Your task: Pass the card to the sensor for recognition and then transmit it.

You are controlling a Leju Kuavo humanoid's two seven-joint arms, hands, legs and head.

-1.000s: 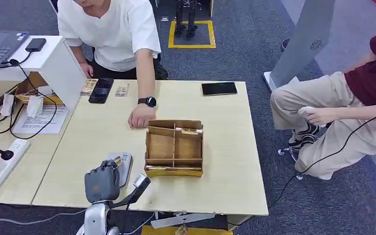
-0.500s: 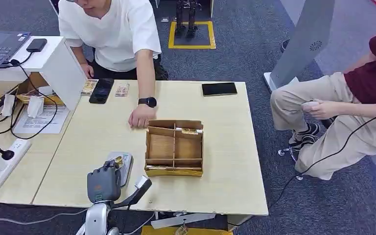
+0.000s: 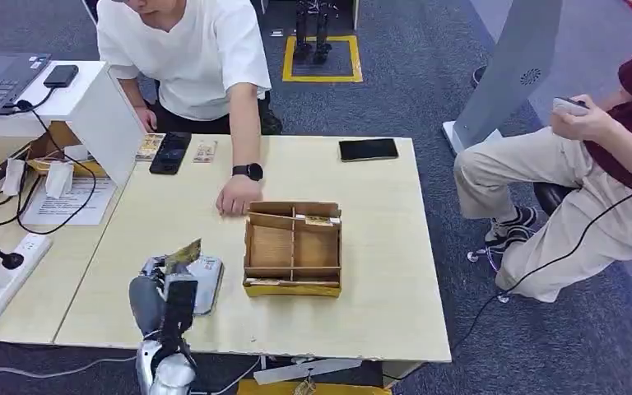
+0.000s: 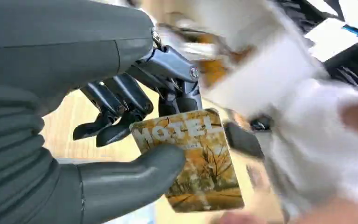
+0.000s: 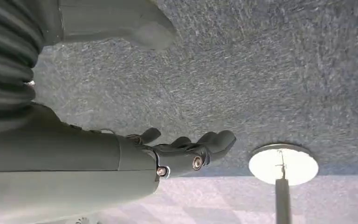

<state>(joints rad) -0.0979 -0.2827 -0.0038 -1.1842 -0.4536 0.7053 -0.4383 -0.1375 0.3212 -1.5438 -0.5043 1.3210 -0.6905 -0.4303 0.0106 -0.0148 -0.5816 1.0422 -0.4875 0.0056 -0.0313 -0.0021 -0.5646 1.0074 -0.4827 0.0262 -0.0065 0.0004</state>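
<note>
Pinching one hotel card over the near-left sensor, the left hand grips; right hand hangs spread.

Head view: even, bright indoor lighting from overhead, no glare. Shadows are soft and short; the wooden organiser casts only a faint one on the pale table. Focus is sharp across the frame, with slight wide-angle stretch toward the edges.

Left wrist view: heavy motion blur across the background; the left hand and the card stay fairly crisp.

Right wrist view: the carpet is evenly lit, grainy and slightly soft; the right hand is in reasonable focus.
</note>
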